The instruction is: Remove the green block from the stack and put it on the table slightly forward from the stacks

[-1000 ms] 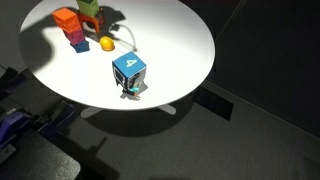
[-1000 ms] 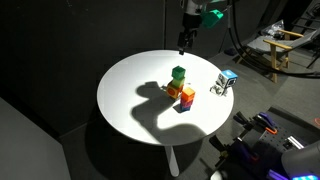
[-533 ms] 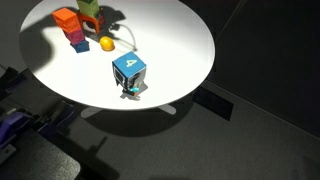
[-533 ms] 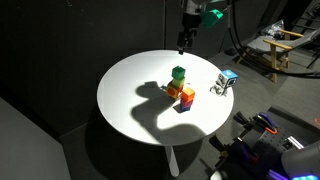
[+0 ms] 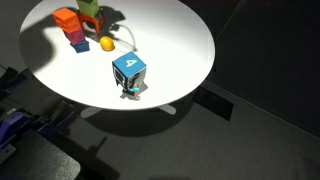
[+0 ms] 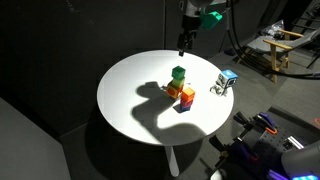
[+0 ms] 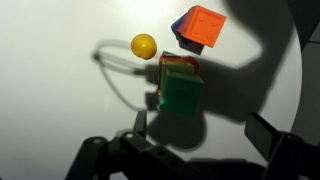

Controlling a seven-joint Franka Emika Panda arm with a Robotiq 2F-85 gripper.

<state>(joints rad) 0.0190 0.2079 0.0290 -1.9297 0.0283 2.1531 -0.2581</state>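
Gripper (image 6: 183,42) hangs open and empty at the upper middle of the frame, high above the table (image 6: 130,95), unmoved since a second ago. Green block (image 6: 178,73) sits on top of the stack (image 6: 174,90), so the picking is not yet started.

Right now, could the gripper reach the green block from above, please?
Probably yes: the gripper hangs open above the table, and the green block sits on top of its stack with nothing over it.

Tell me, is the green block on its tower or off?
On. The green block sits atop the stack, and the gripper hangs well above it.
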